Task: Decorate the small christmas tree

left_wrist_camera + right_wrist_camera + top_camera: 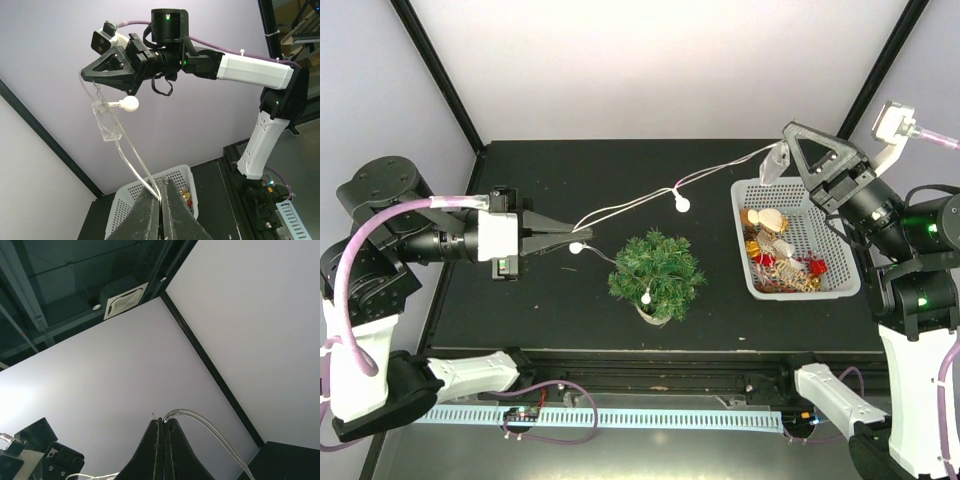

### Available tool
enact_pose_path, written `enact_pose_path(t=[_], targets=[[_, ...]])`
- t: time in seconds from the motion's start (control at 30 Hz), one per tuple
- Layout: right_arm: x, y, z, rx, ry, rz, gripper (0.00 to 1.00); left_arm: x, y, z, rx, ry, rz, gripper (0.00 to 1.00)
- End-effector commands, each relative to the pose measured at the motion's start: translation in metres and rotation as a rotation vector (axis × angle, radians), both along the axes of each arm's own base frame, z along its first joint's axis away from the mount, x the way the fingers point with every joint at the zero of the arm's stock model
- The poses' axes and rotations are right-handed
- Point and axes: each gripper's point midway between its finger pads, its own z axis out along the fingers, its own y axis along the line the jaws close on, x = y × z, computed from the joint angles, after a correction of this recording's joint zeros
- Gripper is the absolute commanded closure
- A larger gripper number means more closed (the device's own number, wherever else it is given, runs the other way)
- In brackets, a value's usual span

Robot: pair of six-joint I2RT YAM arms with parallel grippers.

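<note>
Left gripper (586, 236) is pinched shut on a clear-wire string of white round bulb lights (682, 203), and the right gripper (162, 426) is clamped on the other end, held high over the white mesh basket of ornaments (744, 250). The small bushy green christmas tree (657, 272) stands on the black desk (570, 170) between them, just below the stretched wire, with one bulb hanging near its base. My worry is that pulling too tight drags the branches and tips the tree, or the thin wire slips free.
</note>
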Motion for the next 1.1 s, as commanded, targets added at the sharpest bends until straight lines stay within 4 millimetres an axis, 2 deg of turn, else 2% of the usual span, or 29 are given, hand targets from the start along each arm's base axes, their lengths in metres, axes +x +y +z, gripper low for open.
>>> enact_pose_path(t=[0.0, 0.23, 0.4, 0.67, 0.8, 0.93, 1.07], targets=[[-0.005, -0.006, 0.008, 0.005, -0.047, -0.042, 0.99, -0.02, 0.014, 0.015, -0.042, -0.028, -0.028, 0.98], [0.007, -0.011, -0.021, -0.064, 0.004, -0.117, 0.99, -0.027, 0.028, 0.042, -0.111, -0.099, 0.008, 0.98], [0.02, -0.01, -0.05, -0.101, 0.068, -0.135, 0.99, -0.023, 0.035, 0.067, -0.179, -0.155, 0.067, 0.98], [0.026, -0.009, -0.083, -0.129, 0.107, -0.136, 0.99, -0.011, 0.029, 0.068, -0.185, -0.134, 0.097, 0.99], [0.029, -0.009, -0.09, -0.132, 0.109, -0.146, 0.99, -0.003, 0.023, 0.08, -0.225, -0.132, 0.101, 0.98], [0.032, -0.009, -0.093, -0.119, 0.11, -0.147, 0.99, 0.014, 0.009, 0.092, -0.264, -0.131, 0.11, 0.98], [0.031, -0.01, -0.086, -0.072, 0.089, -0.135, 0.99, 0.032, -0.002, 0.102, -0.304, -0.151, 0.14, 0.98]])
